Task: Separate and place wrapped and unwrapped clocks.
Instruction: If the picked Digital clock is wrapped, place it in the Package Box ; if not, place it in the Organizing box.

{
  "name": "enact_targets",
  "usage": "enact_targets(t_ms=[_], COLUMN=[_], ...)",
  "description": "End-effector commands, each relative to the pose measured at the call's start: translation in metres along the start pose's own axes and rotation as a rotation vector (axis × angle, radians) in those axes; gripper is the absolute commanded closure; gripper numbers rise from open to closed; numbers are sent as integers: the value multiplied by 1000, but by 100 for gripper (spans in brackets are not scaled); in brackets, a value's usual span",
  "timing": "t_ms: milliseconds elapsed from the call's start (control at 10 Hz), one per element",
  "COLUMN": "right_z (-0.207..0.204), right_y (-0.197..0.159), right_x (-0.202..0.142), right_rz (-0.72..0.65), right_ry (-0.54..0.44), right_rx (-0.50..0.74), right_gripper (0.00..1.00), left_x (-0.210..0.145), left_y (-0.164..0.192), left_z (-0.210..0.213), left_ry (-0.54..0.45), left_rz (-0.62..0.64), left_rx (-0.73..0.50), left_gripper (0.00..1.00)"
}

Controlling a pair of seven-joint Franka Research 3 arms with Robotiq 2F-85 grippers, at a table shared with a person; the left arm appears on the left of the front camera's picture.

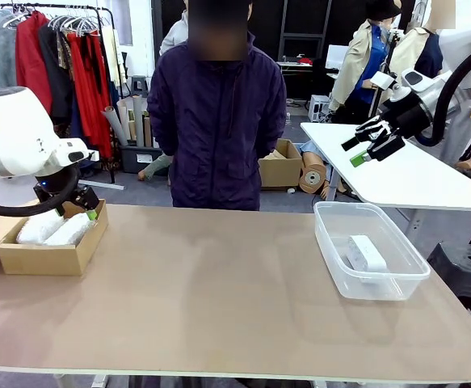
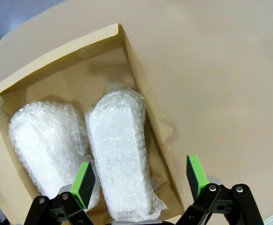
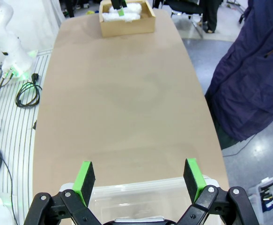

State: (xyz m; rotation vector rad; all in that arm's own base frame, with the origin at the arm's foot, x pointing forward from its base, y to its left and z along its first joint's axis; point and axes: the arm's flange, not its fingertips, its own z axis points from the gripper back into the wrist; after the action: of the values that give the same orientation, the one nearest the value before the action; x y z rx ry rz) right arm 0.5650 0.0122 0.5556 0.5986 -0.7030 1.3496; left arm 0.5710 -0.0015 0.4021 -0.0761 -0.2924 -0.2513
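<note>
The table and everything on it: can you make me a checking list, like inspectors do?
Surface: tan table, bare in the middle.
Job's things: two bubble-wrapped clocks side by side in the cardboard box; bare white clock in the clear plastic tub.
Clutter: nothing seen.
Grippers: left pincer open above the box; right pincer open above the tub.
Cables: loose black cables on the ribbed platform beside the table.
Surroundings: person at the far side, clothes rack.
</note>
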Motion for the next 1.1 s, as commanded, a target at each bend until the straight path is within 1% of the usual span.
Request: enact_targets(t_ms=[0, 500, 600, 700, 800, 900, 1000], right_z=[0, 0, 0, 0, 0, 0, 0], right_y=[1, 1, 1, 1, 1, 1, 1], right_x=[1, 1, 1, 1, 1, 1, 1], right_rz=[5, 5, 5, 5, 5, 5, 5], right_ry=[1, 1, 1, 1, 1, 1, 1], right_rx=[2, 2, 2, 2, 2, 2, 2], right_gripper=[0, 0, 0, 0, 0, 0, 0], left_x=[0, 0, -2, 5, 11, 18, 27], left_y=[0, 0, -15, -14, -23, -26, -24], left_z=[1, 0, -3, 9, 11, 20, 34], left_ry=[-5, 0, 74, 120, 117, 146, 239], left_rz=[7, 0, -17, -78, -91, -148, -167], left_rx=[2, 0, -63, -134, -189, -250, -325], left_gripper=[0, 0, 0, 0, 0, 0, 0])
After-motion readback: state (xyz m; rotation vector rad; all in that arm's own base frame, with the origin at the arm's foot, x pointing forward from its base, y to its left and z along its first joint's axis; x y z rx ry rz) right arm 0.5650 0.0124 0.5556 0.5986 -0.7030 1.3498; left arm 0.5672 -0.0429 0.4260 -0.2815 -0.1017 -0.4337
